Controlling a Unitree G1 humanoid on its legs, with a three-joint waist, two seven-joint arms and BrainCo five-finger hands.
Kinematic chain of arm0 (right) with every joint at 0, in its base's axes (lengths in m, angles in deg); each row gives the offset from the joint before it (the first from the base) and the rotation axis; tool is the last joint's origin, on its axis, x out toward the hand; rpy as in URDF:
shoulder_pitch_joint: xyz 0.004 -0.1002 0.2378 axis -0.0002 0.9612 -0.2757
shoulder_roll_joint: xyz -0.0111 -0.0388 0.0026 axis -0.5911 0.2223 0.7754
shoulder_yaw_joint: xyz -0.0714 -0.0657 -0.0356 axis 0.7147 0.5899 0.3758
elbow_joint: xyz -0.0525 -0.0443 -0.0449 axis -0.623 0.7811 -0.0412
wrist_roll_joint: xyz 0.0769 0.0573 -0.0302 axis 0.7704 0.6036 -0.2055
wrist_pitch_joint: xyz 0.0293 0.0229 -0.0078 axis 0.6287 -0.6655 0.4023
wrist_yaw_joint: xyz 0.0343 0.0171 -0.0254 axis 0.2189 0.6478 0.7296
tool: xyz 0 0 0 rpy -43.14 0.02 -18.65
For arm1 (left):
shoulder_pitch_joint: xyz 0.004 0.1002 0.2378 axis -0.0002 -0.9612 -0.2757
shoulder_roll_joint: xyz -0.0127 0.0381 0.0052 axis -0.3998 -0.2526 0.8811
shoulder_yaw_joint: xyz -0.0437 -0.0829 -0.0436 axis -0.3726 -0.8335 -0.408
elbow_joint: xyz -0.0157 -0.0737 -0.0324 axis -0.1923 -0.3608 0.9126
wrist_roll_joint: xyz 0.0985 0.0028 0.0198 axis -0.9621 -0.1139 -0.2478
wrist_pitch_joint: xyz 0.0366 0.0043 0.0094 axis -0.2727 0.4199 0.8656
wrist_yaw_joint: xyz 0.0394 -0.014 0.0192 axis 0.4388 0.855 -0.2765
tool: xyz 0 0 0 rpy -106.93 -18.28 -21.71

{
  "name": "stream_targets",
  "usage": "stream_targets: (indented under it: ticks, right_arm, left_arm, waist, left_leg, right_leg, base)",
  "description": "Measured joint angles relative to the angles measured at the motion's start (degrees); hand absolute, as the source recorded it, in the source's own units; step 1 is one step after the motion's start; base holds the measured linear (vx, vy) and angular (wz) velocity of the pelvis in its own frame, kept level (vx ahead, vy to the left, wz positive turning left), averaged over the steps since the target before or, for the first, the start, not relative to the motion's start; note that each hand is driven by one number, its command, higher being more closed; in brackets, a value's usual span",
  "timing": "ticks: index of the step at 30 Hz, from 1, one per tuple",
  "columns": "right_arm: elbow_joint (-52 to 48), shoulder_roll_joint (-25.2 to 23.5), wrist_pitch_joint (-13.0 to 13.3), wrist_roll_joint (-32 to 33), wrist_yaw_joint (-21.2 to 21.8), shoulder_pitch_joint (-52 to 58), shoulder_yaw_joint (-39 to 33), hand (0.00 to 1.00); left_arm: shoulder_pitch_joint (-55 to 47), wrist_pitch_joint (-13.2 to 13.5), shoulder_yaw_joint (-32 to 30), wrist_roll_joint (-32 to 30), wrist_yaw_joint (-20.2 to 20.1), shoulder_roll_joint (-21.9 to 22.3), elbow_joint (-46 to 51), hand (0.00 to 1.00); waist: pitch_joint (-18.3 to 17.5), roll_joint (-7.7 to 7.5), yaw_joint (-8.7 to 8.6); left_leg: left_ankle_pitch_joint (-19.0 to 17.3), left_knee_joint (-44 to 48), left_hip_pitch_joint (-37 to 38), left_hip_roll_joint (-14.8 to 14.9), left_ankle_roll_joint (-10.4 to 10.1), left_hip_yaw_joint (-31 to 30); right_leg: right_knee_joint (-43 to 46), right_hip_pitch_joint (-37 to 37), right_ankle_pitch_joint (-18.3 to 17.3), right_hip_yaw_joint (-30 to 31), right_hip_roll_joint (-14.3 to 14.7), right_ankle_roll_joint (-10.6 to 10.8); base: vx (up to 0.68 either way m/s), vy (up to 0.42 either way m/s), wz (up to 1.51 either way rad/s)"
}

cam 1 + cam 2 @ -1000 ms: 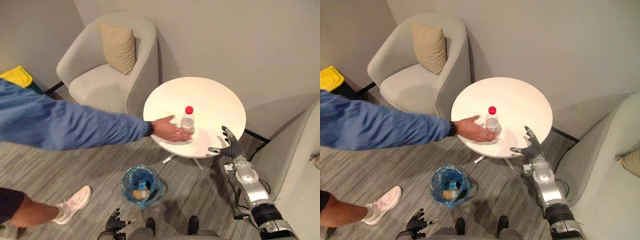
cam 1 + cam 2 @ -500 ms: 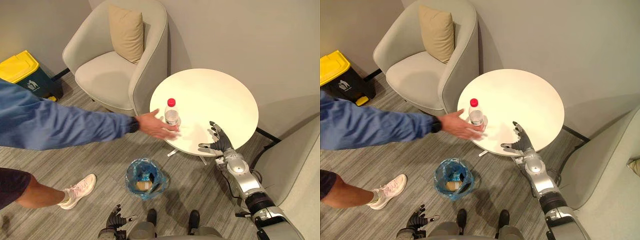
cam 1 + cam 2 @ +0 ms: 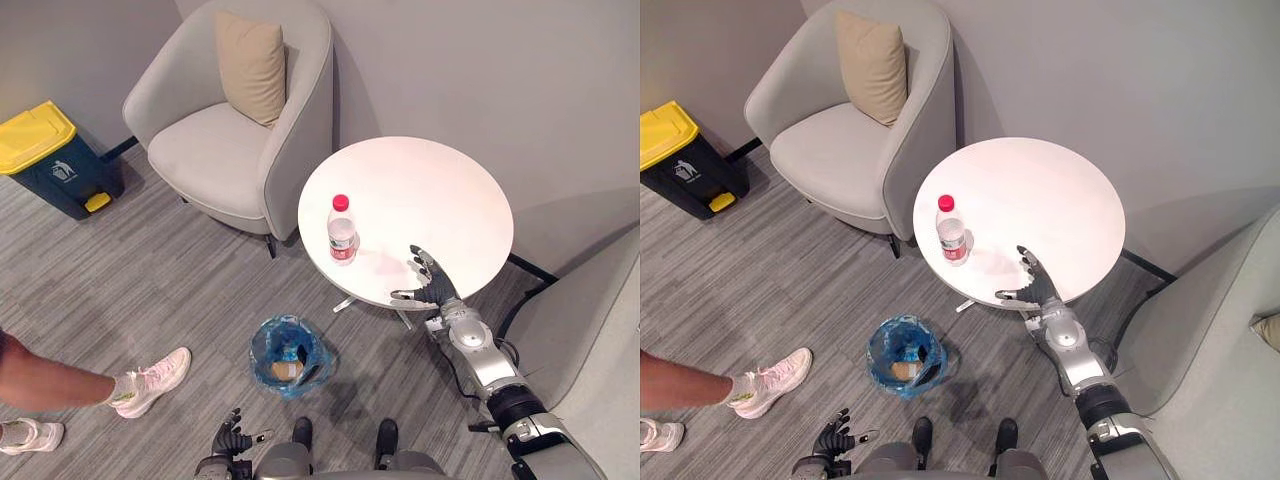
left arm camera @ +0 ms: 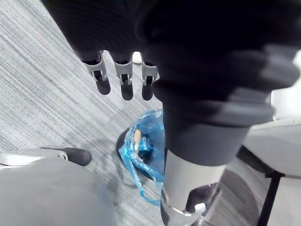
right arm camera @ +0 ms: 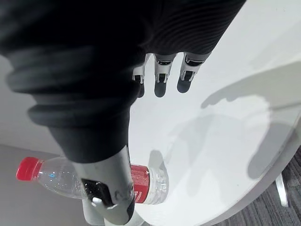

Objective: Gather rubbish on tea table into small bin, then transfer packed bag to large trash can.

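A clear plastic bottle with a red cap and red label stands upright near the left front edge of the round white tea table. My right hand hovers open over the table's front edge, a short way right of the bottle; in the right wrist view its straight fingers point across the tabletop, the bottle beside the thumb. The small bin lined with a blue bag sits on the floor below the table, some rubbish inside. My left hand hangs open, low by the bin.
The large dark trash can with a yellow lid stands at the far left wall. A grey armchair with a beige cushion is left of the table, another grey seat to the right. A person's leg and white shoe are at the left.
The person's blue-sleeved arm has let go of the bottle and pulled away to the left. The bottle stands alone. My right hand has moved a short way sideways.
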Motion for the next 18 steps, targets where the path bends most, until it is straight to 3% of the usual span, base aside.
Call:
stream_targets:
  ticks: [13, 15, 18]
  right_arm:
    - [0.0, 0.8, 0.0, 0.1, -0.7, -5.7, 2.1, 0.0]
    - [0.3, 1.0, 0.0, 0.8, -1.6, -7.1, 1.9, 0.0]
    - [2.6, 0.9, 0.0, 2.3, -2.8, -10.5, 1.8, 0.0]
  left_arm:
    - [0.1, 0.2, 0.1, 0.1, 0.1, 0.0, 0.3, 0.0]
    - [0.1, 0.3, 0.4, 0.2, 0.2, 0.1, 1.2, 0.0]
    - [0.2, 0.4, 0.6, 0.9, 0.3, 0.4, 1.3, 0.0]
  waist:
    - [3.1, 0.87, 0.39]
    - [3.8, 1.17, 1.53]
    - [4.9, 1.84, 1.7]
  left_leg:
    - [0.7, -0.1, -2.8, -0.2, -0.1, -1.2]
    - [0.7, 0.3, -4.2, -0.3, -0.1, -1.7]
    - [1.1, 0.5, -5.2, -0.7, 0.1, -2.4]
  right_leg:
    - [0.0, -2.2, 0.1, -1.4, -0.2, 0.0]
    - [0.1, -3.2, 0.1, -1.9, -0.3, 0.0]
    - [0.2, -3.5, 0.1, -3.0, -0.7, 0.0]
  base:
    - [-0.01, -0.003, 0.06]
    - [-0.01, -0.002, 0.12]
    - [-0.02, 0.006, 0.19]
